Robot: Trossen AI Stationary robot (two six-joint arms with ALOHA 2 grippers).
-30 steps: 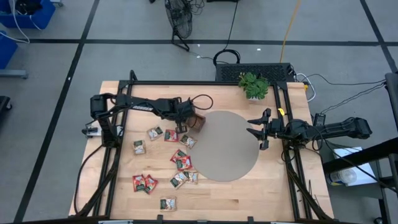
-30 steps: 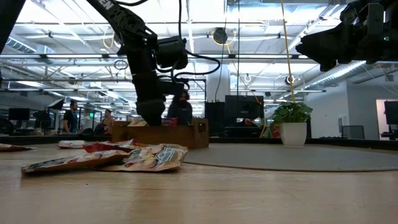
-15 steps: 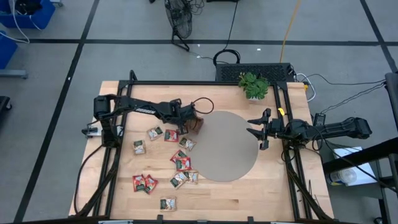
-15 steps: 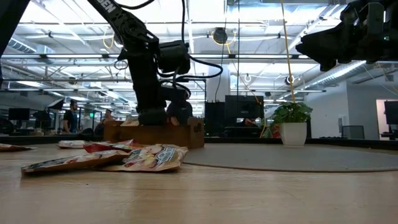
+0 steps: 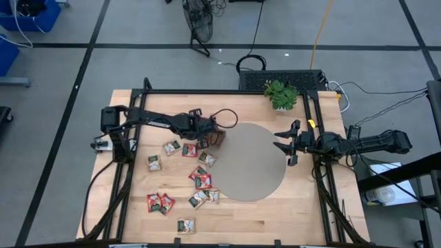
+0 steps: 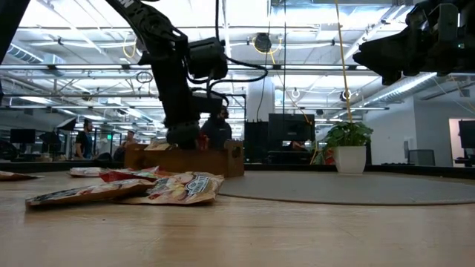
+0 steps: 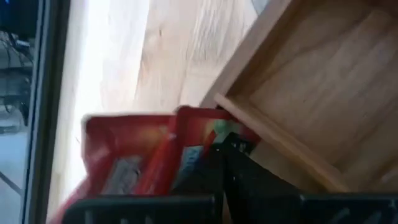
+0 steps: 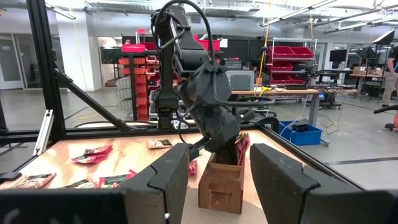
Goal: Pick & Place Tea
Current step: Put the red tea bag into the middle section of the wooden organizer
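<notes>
My left gripper (image 5: 201, 129) hangs over the left end of the brown wooden tray (image 5: 218, 136), shut on a red tea sachet (image 7: 193, 149). The right wrist view shows that sachet (image 8: 241, 148) standing up beside the left gripper, above the tray (image 8: 219, 186). A second red sachet (image 7: 118, 165) lies beside it. Several more sachets (image 5: 200, 176) lie flat on the table nearer the front. My right gripper (image 5: 284, 145) waits open above the right edge of the round grey mat (image 5: 251, 162). My left gripper pinches the red sachet near one edge (image 7: 202, 152) between its two fingers, coming from above and pointing down. The sachet stands roughly upright at the fingers, over the tray's end compartment. The dark fingers hide the exact place of contact.
The grey mat covers the table's middle. A potted plant (image 5: 281, 93) stands at the far edge, right of centre. Black frame rails run along the table's left and right sides. Loose sachets (image 6: 148, 187) lie close to the low camera.
My left gripper has stayed shut on the sachet over the tray's left end, dipping a little and then rising again. In the low view the tray has slid slightly toward the left. The right arm has kept still.
</notes>
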